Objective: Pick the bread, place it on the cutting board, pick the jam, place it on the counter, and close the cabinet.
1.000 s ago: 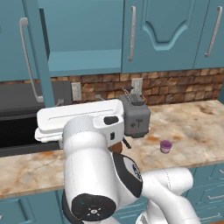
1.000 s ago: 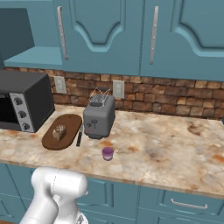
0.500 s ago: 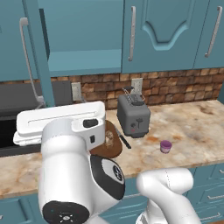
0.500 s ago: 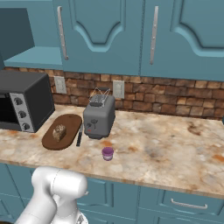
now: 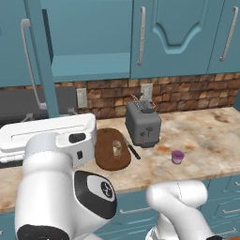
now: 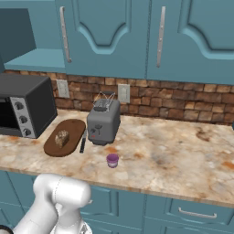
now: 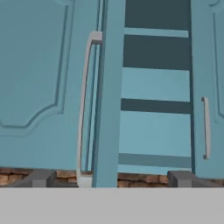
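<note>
While the bread (image 6: pixel 61 138) lies on the cutting board (image 6: pixel 73 142), near the middle of it, the arm (image 5: pixel 51 187) hides the left edge of the board in the left base view, and the slice looks there only as a small pale spot. The jam (image 6: pixel 112 160) stands upright on the counter (image 6: pixel 183 155), in front of the toaster (image 6: pixel 103 122) and apart from it, with bare stone around it. A thin knife (image 6: pixel 83 141) with a black handle lies between the board and the toaster, just beside the board.

The cabinet (image 5: pixel 84 42) is open. Its door (image 7: pixel 107 96) stands out toward the hand camera, so this view sees it almost edge-on, with the long silver handle (image 7: pixel 83 109) beside it. Behind the door the inner shelf (image 7: pixel 155 105) is visible, and I see nothing on it, but the door covers the left part of the inside. In the right base view the opening is cut off at the left edge.

The gripper (image 7: pixel 111 178) points at the lower end of the door; the two fingertips (image 7: pixel 41 178) stand wide apart with nothing between them, so it is open and holds nothing. I cannot tell whether it touches the door.

A dark toaster oven (image 6: pixel 23 109) stands on the counter left of the board, partly out of frame
</note>
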Controlling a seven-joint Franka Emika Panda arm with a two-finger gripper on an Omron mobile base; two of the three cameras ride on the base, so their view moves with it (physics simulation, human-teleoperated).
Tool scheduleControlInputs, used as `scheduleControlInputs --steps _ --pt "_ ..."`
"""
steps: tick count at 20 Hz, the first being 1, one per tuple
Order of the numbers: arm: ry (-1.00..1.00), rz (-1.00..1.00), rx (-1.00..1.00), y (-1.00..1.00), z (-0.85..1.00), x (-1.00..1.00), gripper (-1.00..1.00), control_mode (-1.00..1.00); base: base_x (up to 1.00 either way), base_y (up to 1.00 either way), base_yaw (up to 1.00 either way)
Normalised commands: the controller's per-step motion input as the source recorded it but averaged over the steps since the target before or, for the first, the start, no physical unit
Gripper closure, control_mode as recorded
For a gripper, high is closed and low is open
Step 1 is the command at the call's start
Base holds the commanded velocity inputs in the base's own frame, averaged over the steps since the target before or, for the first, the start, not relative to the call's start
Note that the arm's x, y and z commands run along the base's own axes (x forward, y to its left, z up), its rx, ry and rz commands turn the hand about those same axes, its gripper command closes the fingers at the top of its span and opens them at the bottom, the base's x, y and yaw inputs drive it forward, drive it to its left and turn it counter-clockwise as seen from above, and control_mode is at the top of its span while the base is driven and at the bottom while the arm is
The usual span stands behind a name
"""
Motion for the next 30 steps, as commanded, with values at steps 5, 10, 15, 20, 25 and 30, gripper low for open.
scheduleControlInputs --steps 5,10,15,20,25,30 --pt "0.00 0.00 0.00 0.32 -0.19 0.09 -1.00 -1.00 0.00 0.00 0.00" --pt "0.00 -0.05 0.00 0.22 -0.01 0.00 -1.00 -1.00 0.00 0.00 0.00" --pt "0.00 -0.12 0.00 0.14 0.00 0.00 -1.00 -1.00 0.00 0.00 0.00" --pt "0.00 -0.14 0.00 0.12 0.00 0.00 -1.00 -1.00 0.00 0.00 0.00" --pt "0.00 -0.13 0.00 0.05 0.00 0.02 -1.00 -1.00 0.00 0.00 0.00" --pt "-0.01 -0.07 0.00 0.00 0.00 0.15 -1.00 -1.00 0.00 0.00 0.00"
